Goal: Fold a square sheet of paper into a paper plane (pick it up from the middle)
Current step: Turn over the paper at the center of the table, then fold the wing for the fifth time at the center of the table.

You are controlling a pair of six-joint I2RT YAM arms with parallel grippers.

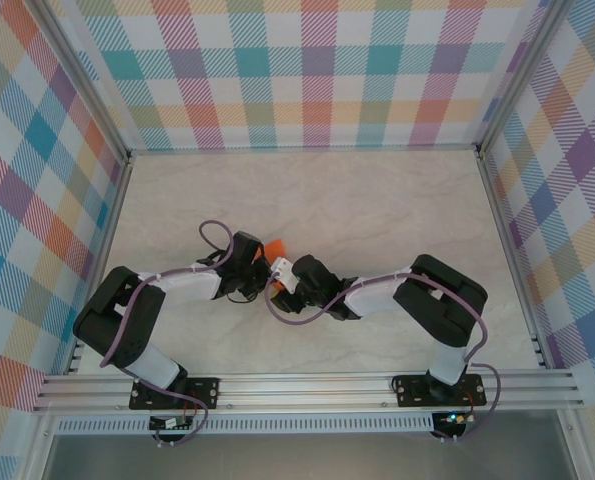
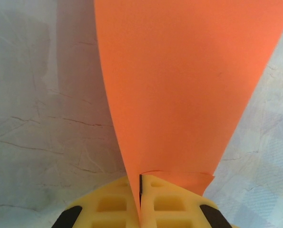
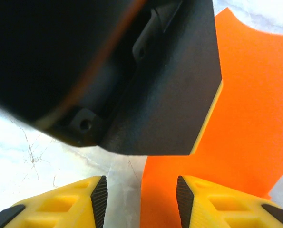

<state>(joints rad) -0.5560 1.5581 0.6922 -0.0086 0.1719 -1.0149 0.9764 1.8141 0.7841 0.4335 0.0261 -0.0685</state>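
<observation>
- Down at the near edge we have the aluminium rail (image 1: 307,385), with both arm bases bolted onto it, left and right.
- From there the two arms reach inward and meet close together near the middle of the table (image 1: 397,200), purple cables looping beside them.
- Left gripper (image 2: 140,189): from its wrist camera the yellow fingers (image 2: 112,204) are pressed tight together, and they're pinching the orange paper (image 2: 179,85) right at its narrow end.
- A second layer's edge peeks out just above that pinch. From there the paper widens as it runs away from the fingers, lifted over the pale marbled tabletop.
- Right gripper (image 3: 141,190): its two yellow fingers (image 3: 70,202) stand apart with a clear gap between them, gripping nothing.
- The paper's edge runs into that gap, and the orange spreads beyond the finger on the right of that view. We can't tell whether the paper touches that finger.
- Just beyond the gap, one of the left gripper's fingers (image 3: 179,95) looms large, black-backed with a yellow pad along its edge, set against the paper.
- From the top camera, a bit of orange shows between the two gripper heads and another corner pokes out on their far side.
- Farthest back, bare table runs to the bright plaid walls (image 1: 317,70).
</observation>
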